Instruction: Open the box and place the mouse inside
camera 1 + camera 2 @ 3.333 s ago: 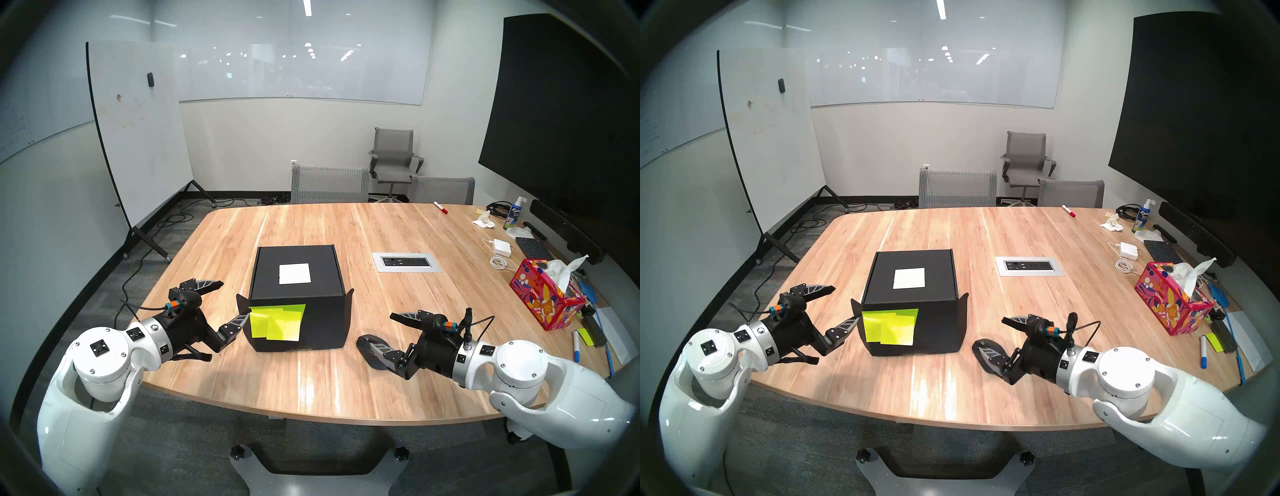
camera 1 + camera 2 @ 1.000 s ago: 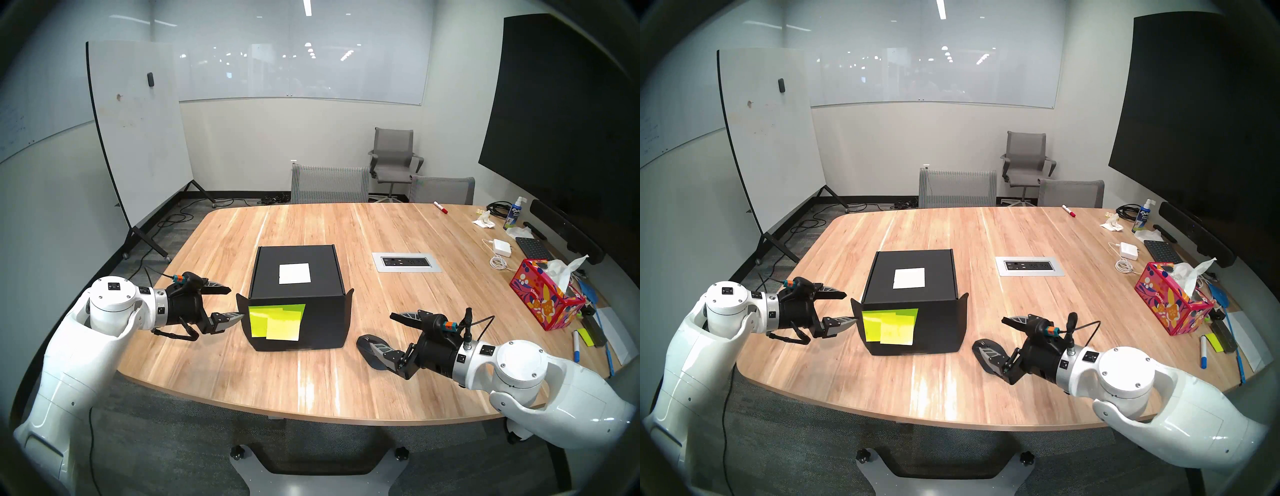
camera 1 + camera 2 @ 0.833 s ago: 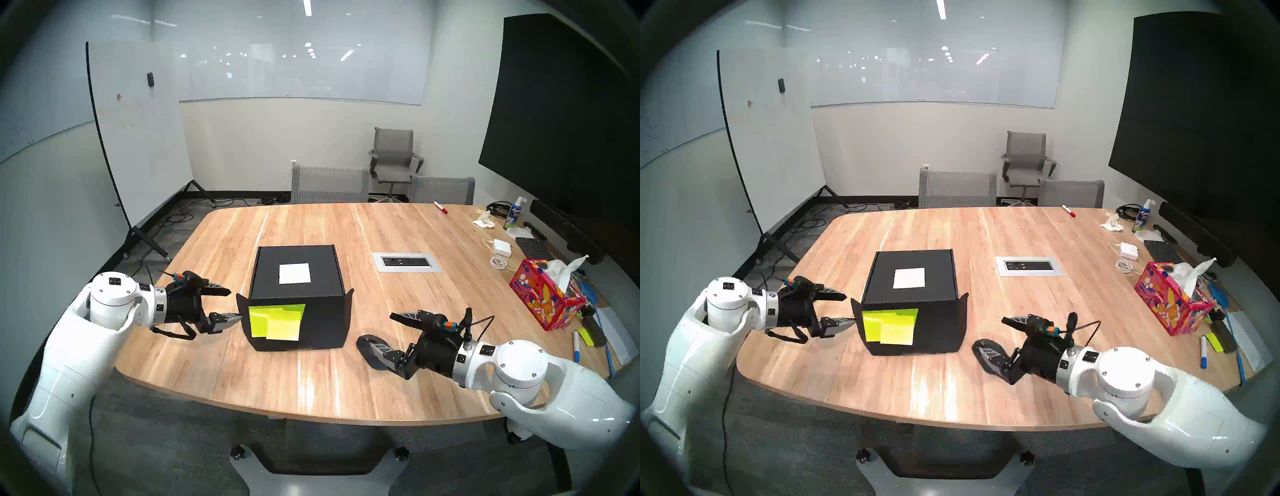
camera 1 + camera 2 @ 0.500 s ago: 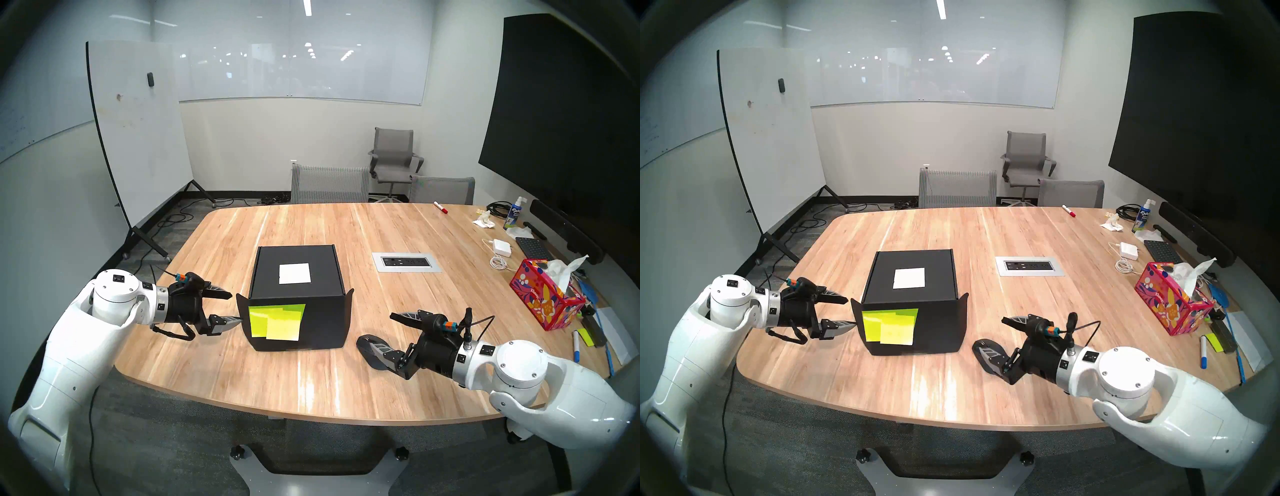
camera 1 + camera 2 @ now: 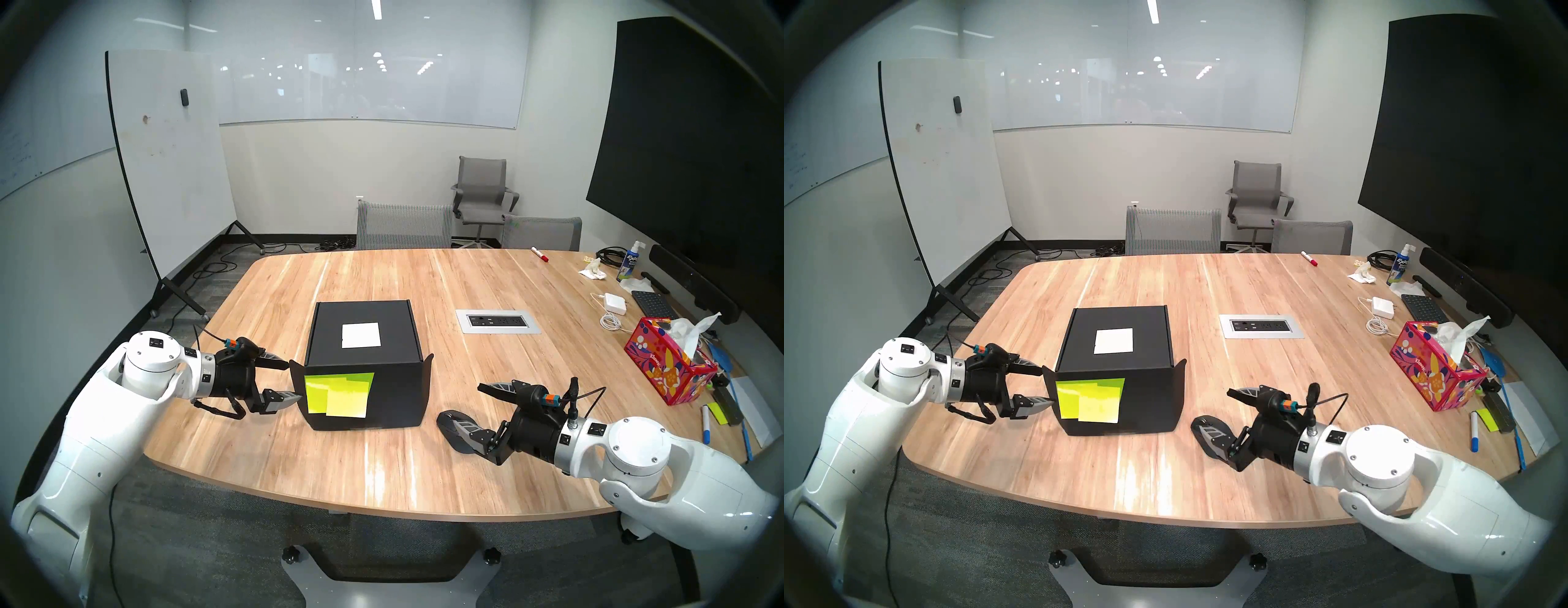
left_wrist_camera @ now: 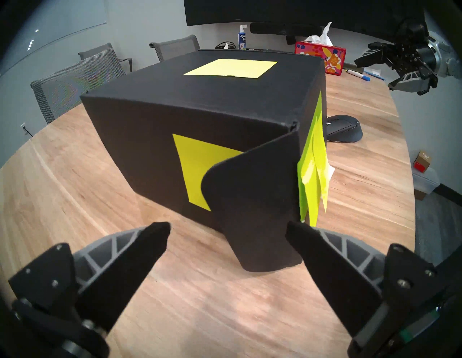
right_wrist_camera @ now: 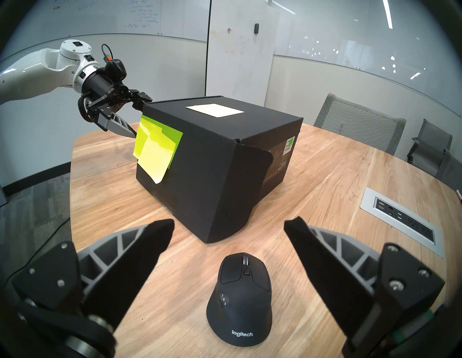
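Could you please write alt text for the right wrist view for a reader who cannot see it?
A black mouse lies on a wooden table between the open right gripper, and a closed black box with yellow sticky notes stands beyond it.

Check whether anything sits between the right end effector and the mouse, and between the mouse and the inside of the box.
Nothing lies between the open right end effector and the mouse. The box is shut; its lid blocks the way in.

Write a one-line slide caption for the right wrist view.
Open right gripper hovers over the black mouse on the table, beside the closed box.
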{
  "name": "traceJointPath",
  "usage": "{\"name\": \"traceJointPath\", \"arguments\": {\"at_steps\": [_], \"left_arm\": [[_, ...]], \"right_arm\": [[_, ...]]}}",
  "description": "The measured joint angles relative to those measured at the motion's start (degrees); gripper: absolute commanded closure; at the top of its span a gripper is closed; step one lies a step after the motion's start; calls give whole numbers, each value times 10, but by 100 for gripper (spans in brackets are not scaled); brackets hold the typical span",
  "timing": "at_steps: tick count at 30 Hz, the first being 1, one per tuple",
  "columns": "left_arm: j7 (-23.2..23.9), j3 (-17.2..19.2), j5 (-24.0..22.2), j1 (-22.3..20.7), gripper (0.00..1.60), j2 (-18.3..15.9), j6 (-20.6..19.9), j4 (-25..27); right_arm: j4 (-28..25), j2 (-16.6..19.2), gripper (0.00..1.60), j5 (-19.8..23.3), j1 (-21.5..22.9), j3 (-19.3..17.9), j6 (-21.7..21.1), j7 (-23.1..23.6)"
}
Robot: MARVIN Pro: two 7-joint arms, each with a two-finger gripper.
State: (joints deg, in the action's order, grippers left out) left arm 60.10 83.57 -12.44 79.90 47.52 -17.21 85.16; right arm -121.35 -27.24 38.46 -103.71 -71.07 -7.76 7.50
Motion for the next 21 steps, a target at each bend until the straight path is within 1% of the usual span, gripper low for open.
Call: {"name": "traceJointPath", "arguments": {"at_steps": [2, 3, 4, 5, 6, 9, 10, 11, 12, 13, 21], "left_arm": [[-1, -1, 0, -1, 0, 1, 0, -2], [-1, -2, 0, -2, 3, 2, 0, -3], [-1, -2, 0, -3, 10, 2, 0, -4], [0, -2, 0, -4, 24, 2, 0, -5], [1, -2, 0, -4, 34, 3, 0, -6], [5, -3, -1, -6, 87, 3, 0, -8], [8, -3, -1, -7, 96, 3, 0, -9], [10, -4, -1, -8, 117, 3, 0, -11], [12, -4, -1, -9, 154, 3, -1, -11], [14, -4, -1, -10, 160, 3, -1, -13], [31, -7, -2, -19, 160, 2, -11, -24]], "right_arm": [[0, 0, 0, 0, 0, 0, 0, 0], [0, 0, 0, 0, 0, 0, 0, 0], [0, 0, 0, 0, 0, 0, 0, 0], [0, 0, 0, 0, 0, 0, 0, 0], [0, 0, 0, 0, 0, 0, 0, 0], [0, 0, 0, 0, 0, 0, 0, 0], [0, 0, 0, 0, 0, 0, 0, 0], [0, 0, 0, 0, 0, 0, 0, 0], [0, 0, 0, 0, 0, 0, 0, 0], [0, 0, 0, 0, 0, 0, 0, 0], [0, 0, 0, 0, 0, 0, 0, 0]]}}
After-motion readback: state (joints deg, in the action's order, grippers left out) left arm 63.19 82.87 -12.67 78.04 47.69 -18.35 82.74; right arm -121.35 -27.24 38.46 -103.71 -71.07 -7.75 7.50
